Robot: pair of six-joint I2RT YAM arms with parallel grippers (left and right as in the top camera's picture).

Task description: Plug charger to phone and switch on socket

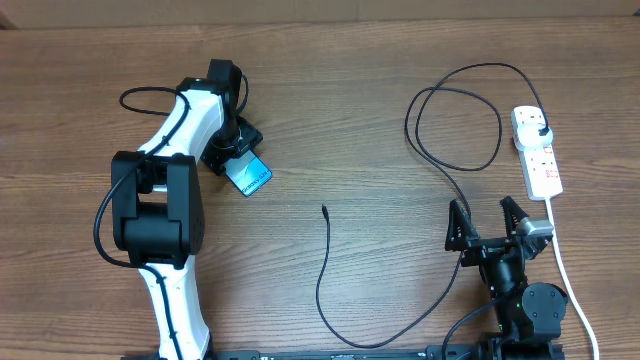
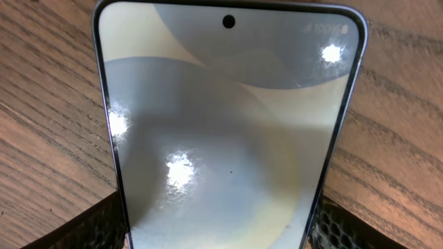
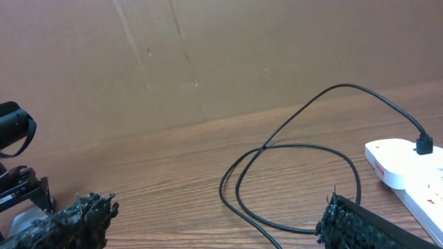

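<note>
At far left, left hand [image 1: 234,158] grips phone [image 1: 251,177] by edges; right hand [image 1: 487,225] open near socket [image 1: 537,150].

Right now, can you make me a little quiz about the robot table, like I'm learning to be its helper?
1. True or false: the charger has its black plug in the socket already.
2. Where is the phone?
A. held in the left end effector
B. lying on top of the socket
C. hidden under the charger
3. Fill the gap: the right end effector is ____ and has nothing in it.

Key: 1 true; 2 A; 3 open.
</note>
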